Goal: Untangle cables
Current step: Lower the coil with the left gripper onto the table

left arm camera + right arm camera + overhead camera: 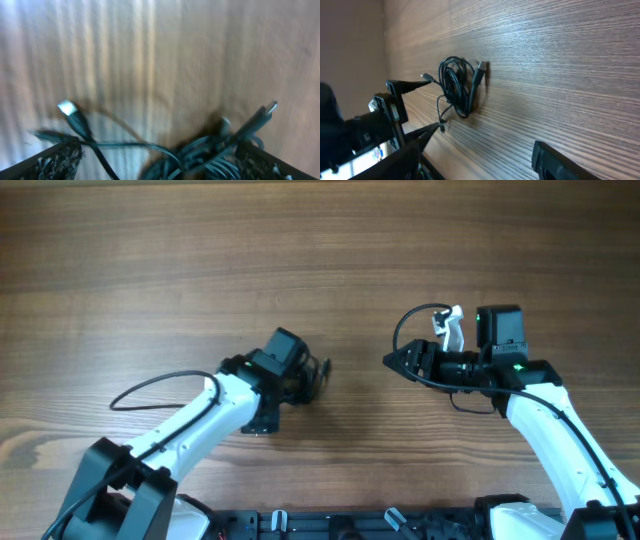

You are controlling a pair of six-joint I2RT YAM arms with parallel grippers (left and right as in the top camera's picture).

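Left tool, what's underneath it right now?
The bunched cables lie on the wooden table beneath the left tool, between its open fingers. Overhead, it covers most of the bunch.

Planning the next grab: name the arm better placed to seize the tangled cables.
Left. The left gripper, open, sits right at the cables, the bundle lying between its fingers in its own wrist view. The right gripper stands apart from them, with bare table between.

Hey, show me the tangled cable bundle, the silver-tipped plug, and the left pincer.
cable bundle (457,90): right wrist view, on the coiled loops.
silver-tipped plug (66,107): left wrist view, on its metal tip.
left pincer (157,147): left wrist view, midway between its fingertips.
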